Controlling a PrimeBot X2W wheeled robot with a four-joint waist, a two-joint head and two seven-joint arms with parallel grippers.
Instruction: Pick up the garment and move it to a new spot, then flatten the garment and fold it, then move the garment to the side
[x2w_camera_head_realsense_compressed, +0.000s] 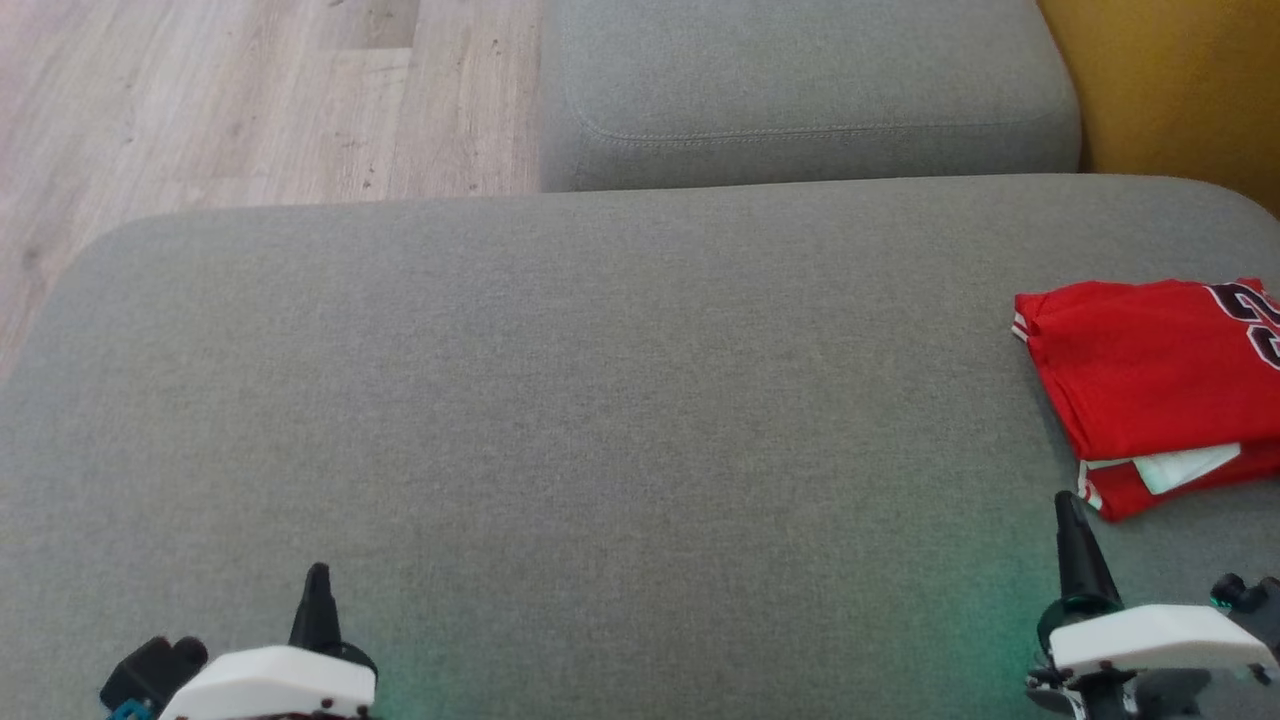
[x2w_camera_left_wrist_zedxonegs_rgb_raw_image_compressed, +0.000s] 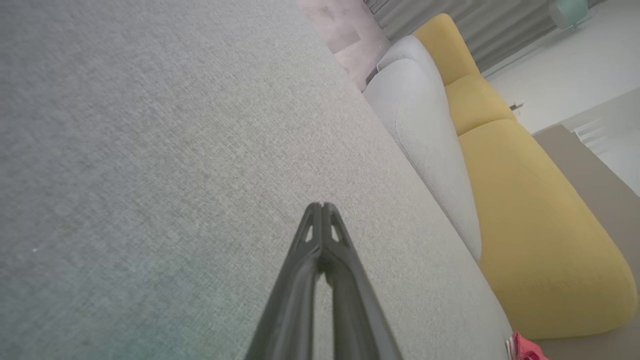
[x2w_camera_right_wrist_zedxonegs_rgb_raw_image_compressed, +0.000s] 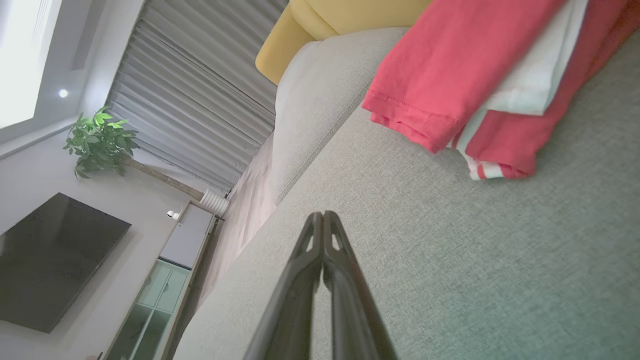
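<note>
head view: folded garment (x2w_camera_head_realsense_compressed: 1140, 375) just beyond right end effector (x2w_camera_head_realsense_compressed: 1068, 505)

The big grey seat cushion (x2w_camera_head_realsense_compressed: 600, 400) is bare flat fabric from its left edge right across the middle, so there's loads of room to sweep a hand through. The one thing in the way is the folded red garment (x2w_camera_head_realsense_compressed: 1140, 380) at the far right, running off the head view's edge. The right hand (x2w_camera_head_realsense_compressed: 1067, 502), fingers pinched together, sits just short of its near corner, not touching. The left hand (x2w_camera_head_realsense_compressed: 318, 572), pinched too, is over bare fabric at the near left. At the back a second grey cushion (x2w_camera_head_realsense_compressed: 800, 90) butts against the edge, with a yellow cushion (x2w_camera_head_realsense_compressed: 1180, 80) to its right and wood floor (x2w_camera_head_realsense_compressed: 200, 100) off the back left.
</note>
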